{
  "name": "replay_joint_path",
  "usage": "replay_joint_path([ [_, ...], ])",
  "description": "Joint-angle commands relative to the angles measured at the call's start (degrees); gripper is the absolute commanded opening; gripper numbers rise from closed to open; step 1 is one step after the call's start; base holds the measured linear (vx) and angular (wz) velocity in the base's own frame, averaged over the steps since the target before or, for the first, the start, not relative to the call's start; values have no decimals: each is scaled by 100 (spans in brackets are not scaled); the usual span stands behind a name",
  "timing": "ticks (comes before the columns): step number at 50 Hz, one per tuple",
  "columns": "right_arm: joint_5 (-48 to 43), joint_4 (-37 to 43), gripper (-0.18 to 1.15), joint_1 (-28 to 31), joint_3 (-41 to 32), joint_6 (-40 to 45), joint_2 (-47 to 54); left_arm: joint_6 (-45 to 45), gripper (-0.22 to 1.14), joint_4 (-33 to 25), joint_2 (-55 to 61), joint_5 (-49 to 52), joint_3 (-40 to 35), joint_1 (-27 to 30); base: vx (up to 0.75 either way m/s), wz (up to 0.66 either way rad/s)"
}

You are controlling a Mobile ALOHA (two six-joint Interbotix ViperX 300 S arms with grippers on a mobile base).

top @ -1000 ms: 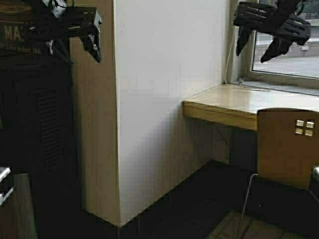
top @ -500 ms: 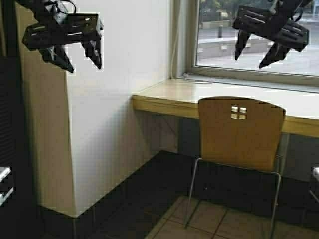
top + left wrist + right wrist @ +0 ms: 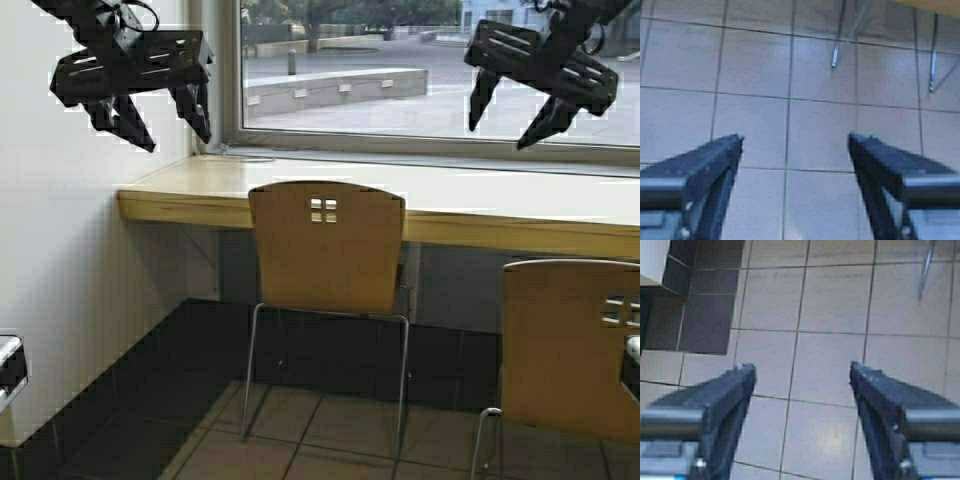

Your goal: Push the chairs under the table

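Two tan plywood chairs stand before the table (image 3: 470,215), a pale-wood counter under the window. One chair (image 3: 326,250) is at the middle, its back to me and its seat partly under the counter. The second chair (image 3: 570,345) is nearer at the right, cut by the frame edge. My left gripper (image 3: 165,120) is held high at the upper left, open and empty. At the upper right hangs my right gripper (image 3: 510,118), also open and empty. The left wrist view shows floor tiles and chrome chair legs (image 3: 836,50) beyond that open gripper (image 3: 796,142). My right gripper (image 3: 802,371) hangs over bare tiles.
A white wall (image 3: 70,280) closes the left side with a dark tiled skirting (image 3: 140,390) at its foot. A window (image 3: 400,70) runs behind the counter. Beige floor tiles (image 3: 330,440) lie between me and the chairs.
The robot has moved: the whole scene slid left in the high view. The wall corner left the middle, the first chair came to the centre, and a second chair entered at the right. Both grippers stay open.
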Motion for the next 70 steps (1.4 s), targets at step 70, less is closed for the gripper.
replay_joint_path([
  [70,-1327,2804,92,-475,800,26,624,-1134,95,-1248,1371,-220,-659,-62,2,-17],
])
